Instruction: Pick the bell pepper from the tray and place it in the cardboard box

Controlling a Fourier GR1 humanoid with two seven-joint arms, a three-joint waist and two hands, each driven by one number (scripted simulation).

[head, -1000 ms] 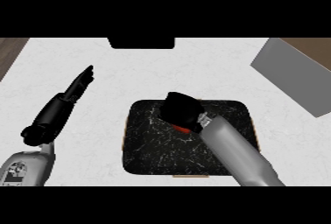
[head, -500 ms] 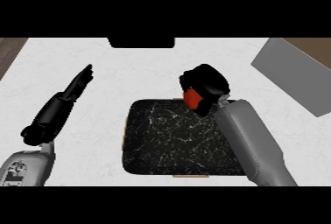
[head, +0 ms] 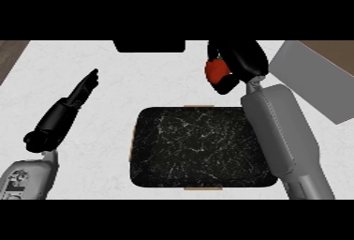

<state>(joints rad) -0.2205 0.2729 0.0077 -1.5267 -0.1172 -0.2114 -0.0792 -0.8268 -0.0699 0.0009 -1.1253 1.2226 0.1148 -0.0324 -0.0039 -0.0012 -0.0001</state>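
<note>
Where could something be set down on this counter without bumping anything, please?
Bare counter lies between the left hand and the right hand, above the tray, whose dark surface is also free. The right side is crowded: the bell pepper, forearm, and grey panel.

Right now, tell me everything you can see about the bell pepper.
The bell pepper is red, smooth and rounded, with only its left side showing. The right hand curls round it and hides the rest, so its stem cannot be seen. It is off the dark tray, up beyond the tray's far edge, and nothing but the hand touches it.
</note>
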